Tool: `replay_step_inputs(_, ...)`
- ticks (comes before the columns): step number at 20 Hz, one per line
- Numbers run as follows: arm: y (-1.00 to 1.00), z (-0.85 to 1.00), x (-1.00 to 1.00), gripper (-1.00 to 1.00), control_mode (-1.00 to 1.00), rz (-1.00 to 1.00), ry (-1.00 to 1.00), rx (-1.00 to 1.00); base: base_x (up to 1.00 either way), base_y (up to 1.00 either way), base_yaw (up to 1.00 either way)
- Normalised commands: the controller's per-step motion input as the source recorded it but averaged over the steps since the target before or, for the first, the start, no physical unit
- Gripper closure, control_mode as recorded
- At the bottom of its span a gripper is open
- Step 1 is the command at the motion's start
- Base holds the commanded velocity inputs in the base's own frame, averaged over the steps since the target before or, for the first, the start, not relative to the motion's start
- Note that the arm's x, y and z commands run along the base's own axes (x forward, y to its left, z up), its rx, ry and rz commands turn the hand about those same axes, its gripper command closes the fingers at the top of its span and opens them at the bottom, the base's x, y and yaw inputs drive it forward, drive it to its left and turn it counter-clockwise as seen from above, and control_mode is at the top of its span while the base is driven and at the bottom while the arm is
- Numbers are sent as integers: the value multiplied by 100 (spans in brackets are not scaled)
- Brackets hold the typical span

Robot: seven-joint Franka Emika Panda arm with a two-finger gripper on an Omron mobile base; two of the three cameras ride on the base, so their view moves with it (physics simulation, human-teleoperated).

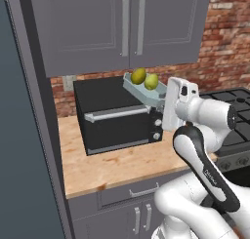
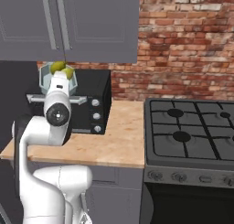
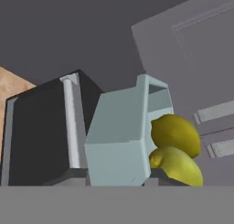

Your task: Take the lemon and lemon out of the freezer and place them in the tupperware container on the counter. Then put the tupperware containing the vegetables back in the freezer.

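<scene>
Claw [image 1: 157,100] pinching tupperware container [image 1: 141,89] with 2 lemons [image 1: 145,78] aloft before microwave [image 1: 114,117]; no legible writing.

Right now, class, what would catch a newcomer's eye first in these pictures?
The pale blue tupperware container held tilted in the air by the white arm, in front of the black microwave. Two lemons sit inside it, just below the grey wall cupboards.

Pincer [image 1: 157,99] gripping raised tupperware container [image 1: 141,90], two lemons [image 1: 145,78] inside
</scene>
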Motion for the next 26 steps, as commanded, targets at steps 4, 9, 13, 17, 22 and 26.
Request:
replay_step_inputs(4, 2, 23, -18, 100, -100, 1, 0, -14, 0, 0, 0)
replay_step_inputs(9, 0, 50, -32, 100, -100, 0, 0, -12, 0, 0, 0)
replay_step_inputs(13, 0, 54, -41, 100, -100, 0, 2, -9, 0, 0, 0)
replay_step_inputs(17, 0, 33, -46, 100, -100, 0, 3, -11, 0, 0, 0)
replay_step_inputs(22, -6, 13, -52, 100, -100, 0, -3, -6, 0, 0, 0)
replay_step_inputs(26, -19, 3, -56, 100, -100, 0, -10, -2, 0, 0, 0)
